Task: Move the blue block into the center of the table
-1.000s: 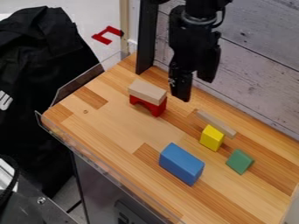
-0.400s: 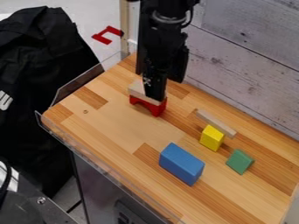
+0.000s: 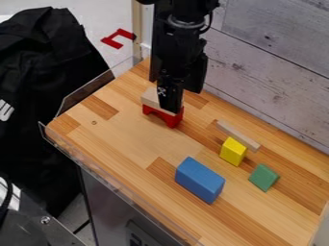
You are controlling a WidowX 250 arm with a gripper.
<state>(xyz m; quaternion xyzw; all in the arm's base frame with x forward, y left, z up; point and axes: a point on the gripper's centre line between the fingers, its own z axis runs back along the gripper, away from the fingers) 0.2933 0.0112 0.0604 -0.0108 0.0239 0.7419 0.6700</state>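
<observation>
My gripper (image 3: 183,98) hangs at the upper middle of the table (image 3: 128,139), its two fingers spread apart with nothing seen between them. One finger overlaps the natural wood block on the red arch in the view; whether it touches cannot be told. The blue block (image 3: 200,179) lies on its long side on the wooden top, right of and nearer the camera than the gripper, well away from it.
A natural wood block (image 3: 149,98) rests on a red arch block (image 3: 172,120). Behind the blue block are a yellow block (image 3: 233,152), a thin wood strip (image 3: 237,135) and a green block (image 3: 263,177). Clear plastic edging (image 3: 116,178) borders the front; a plank wall (image 3: 276,72) stands behind.
The gripper has shifted left, from beside the stacked wood and red blocks to partly in front of them. It has barely moved since the second frame, and the blocks lie as before.
</observation>
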